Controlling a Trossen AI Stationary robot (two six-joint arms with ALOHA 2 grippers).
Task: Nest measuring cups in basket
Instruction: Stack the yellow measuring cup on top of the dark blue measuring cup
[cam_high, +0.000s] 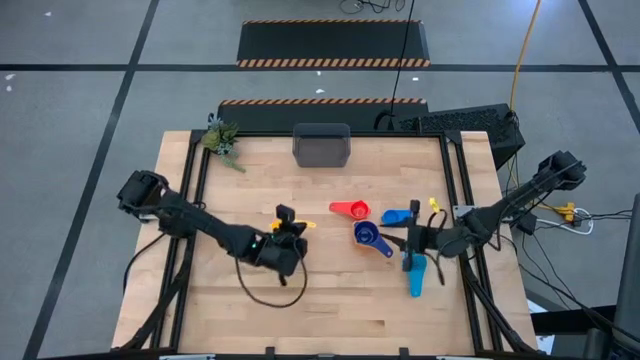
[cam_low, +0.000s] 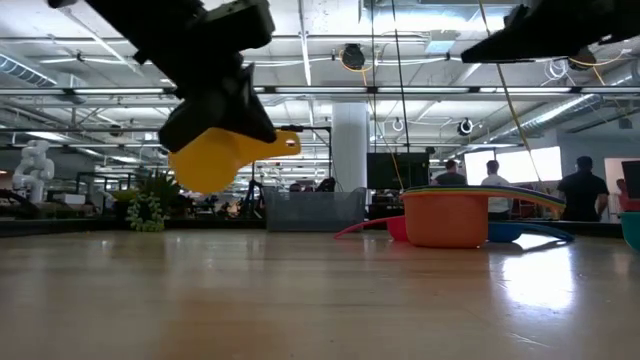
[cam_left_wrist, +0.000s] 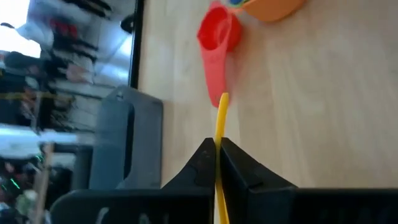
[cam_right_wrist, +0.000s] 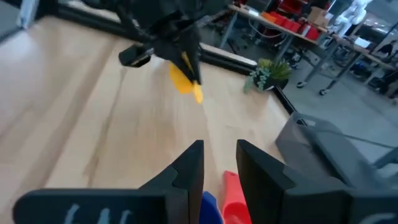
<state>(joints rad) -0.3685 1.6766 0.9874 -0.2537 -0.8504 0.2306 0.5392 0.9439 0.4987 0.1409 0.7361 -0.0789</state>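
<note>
Left end effector (cam_high: 288, 228): clamped on yellow measuring cup (cam_low: 215, 155), lifted clear of the counter (cam_high: 320, 290). Carry it level to the basket (cam_high: 321, 146). Right end effector (cam_high: 411, 240): fingers apart, waiting.

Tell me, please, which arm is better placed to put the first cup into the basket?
The left: its gripper holds the yellow cup lifted off the table. The right gripper is open and empty over the other cups.

Seven measuring cups (cam_high: 350, 209), one basket (cam_high: 321, 146), one plant (cam_high: 222, 140)

Grey floor (cam_high: 70, 110) with dark seam lines surrounds the wooden table (cam_high: 330, 290). Hazard-striped black mats (cam_high: 334, 44) lie at 12 o'clock. Ceiling light strips (cam_low: 90, 75) illuminate the hall.
</note>
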